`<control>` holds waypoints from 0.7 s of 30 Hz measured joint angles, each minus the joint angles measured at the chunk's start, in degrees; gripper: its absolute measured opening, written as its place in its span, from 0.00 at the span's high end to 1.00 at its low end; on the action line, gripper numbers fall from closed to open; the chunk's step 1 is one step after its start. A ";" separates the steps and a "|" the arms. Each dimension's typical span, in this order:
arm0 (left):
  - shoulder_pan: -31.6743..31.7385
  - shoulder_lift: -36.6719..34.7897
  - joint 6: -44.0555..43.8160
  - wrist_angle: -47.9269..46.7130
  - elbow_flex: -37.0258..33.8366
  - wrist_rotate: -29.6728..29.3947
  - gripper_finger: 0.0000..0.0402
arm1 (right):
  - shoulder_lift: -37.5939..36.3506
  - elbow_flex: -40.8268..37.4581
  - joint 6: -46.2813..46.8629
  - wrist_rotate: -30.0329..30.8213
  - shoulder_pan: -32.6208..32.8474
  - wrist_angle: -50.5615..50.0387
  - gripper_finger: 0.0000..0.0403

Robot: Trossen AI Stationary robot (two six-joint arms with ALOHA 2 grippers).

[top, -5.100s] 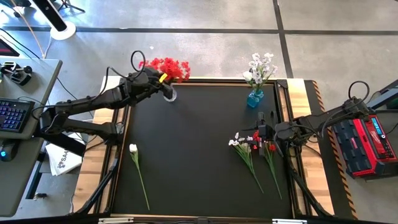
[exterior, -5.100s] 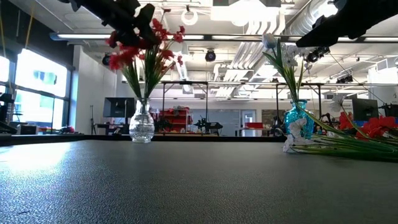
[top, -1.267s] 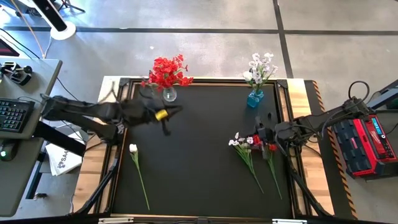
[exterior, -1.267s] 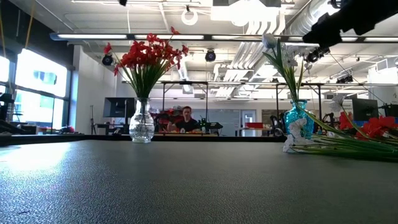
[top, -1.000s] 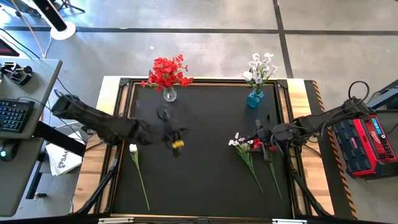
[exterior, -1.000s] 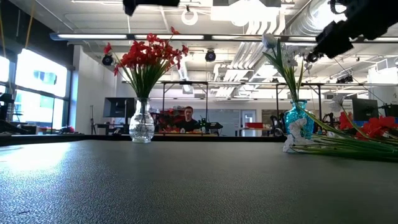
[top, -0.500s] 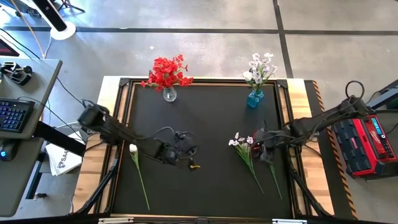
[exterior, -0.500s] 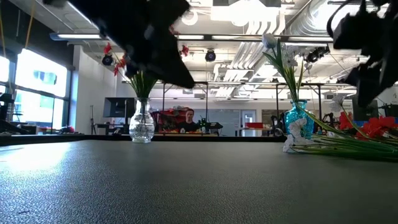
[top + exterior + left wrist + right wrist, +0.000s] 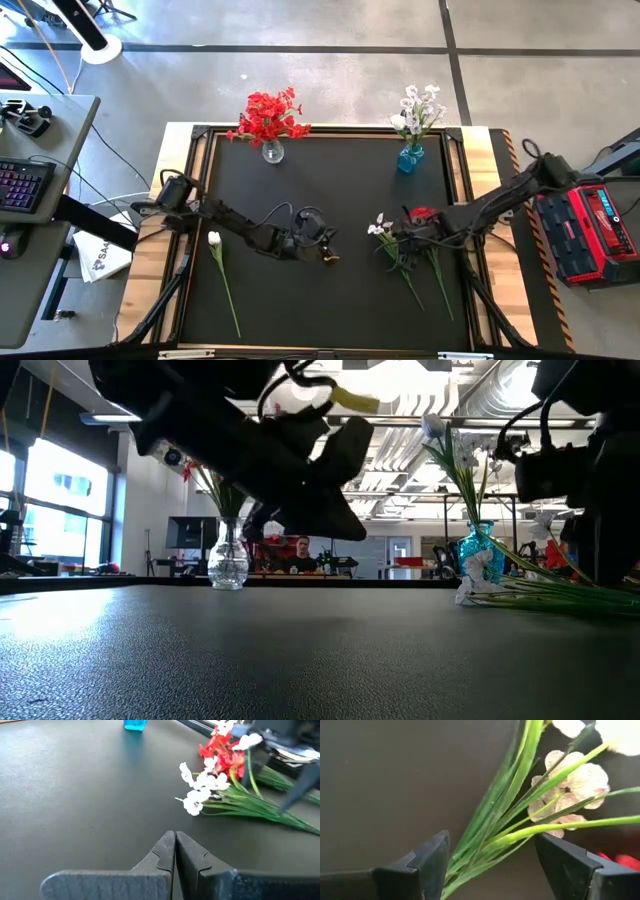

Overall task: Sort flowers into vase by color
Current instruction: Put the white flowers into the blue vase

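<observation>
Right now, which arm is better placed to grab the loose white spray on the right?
The right. Its gripper is open with the white spray's stems between the fingers. The left gripper is shut and apart from it.

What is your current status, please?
Left pincer shut, empty, mid-table. Right pincer open astride green stems of white-blossomed spray. Nothing blocking.

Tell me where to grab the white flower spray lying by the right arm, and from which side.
Grip the white flower spray on its green stem just behind the blossoms, coming straight down from above. It lies flat on the black table, so only a top approach straddles the thin stem. The right pincer is open, with the stems between its fingers.
</observation>
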 joint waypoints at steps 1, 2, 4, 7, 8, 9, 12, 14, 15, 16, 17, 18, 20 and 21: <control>0.18 0.25 0.03 0.40 -0.01 0.03 1.00 | 1.12 0.00 -0.05 -0.20 0.18 1.43 0.34; 0.24 0.50 -0.02 0.95 -0.01 0.04 1.00 | 2.19 0.00 -0.15 -0.25 0.25 2.62 0.35; 0.47 0.82 -0.09 1.44 -0.02 0.12 1.00 | 4.32 0.05 -0.45 0.08 0.25 3.98 0.37; 0.46 0.90 -0.07 2.07 -0.02 0.18 1.00 | 6.96 0.30 -0.89 1.84 0.27 4.60 0.42; 0.46 0.90 -0.09 2.16 0.00 0.18 1.00 | 7.58 0.37 -0.91 2.55 0.30 4.58 0.44; 0.46 0.90 -0.07 2.10 0.00 0.18 1.00 | 8.06 0.39 -0.93 3.12 0.30 4.62 0.47; 0.44 0.90 0.04 2.08 0.00 0.19 1.00 | 8.57 0.29 -1.13 4.60 0.28 5.21 0.60; 0.44 0.90 0.04 2.08 0.00 0.19 1.00 | 8.33 0.09 -2.11 5.25 0.19 6.65 0.70; 0.44 0.90 0.04 2.04 0.00 0.17 1.00 | 8.08 -0.01 -2.99 5.36 0.16 7.79 0.75; 0.44 0.90 0.04 2.03 0.00 0.16 1.00 | 7.65 -0.05 -4.21 5.34 0.14 9.38 0.81; 0.44 0.90 0.06 2.07 0.00 0.16 1.00 | 7.27 -0.13 -5.25 5.25 0.14 11.19 0.86; 0.44 0.90 0.06 2.07 0.00 0.13 1.00 | 6.59 -0.22 -6.61 5.28 0.16 13.32 0.92; 0.44 0.90 0.16 2.05 0.00 0.13 1.00 | 4.43 -0.16 -10.18 5.41 0.21 17.92 0.98; 0.44 0.90 0.54 2.20 0.00 0.13 1.00 | 3.52 -0.09 -11.60 5.49 0.21 20.24 0.97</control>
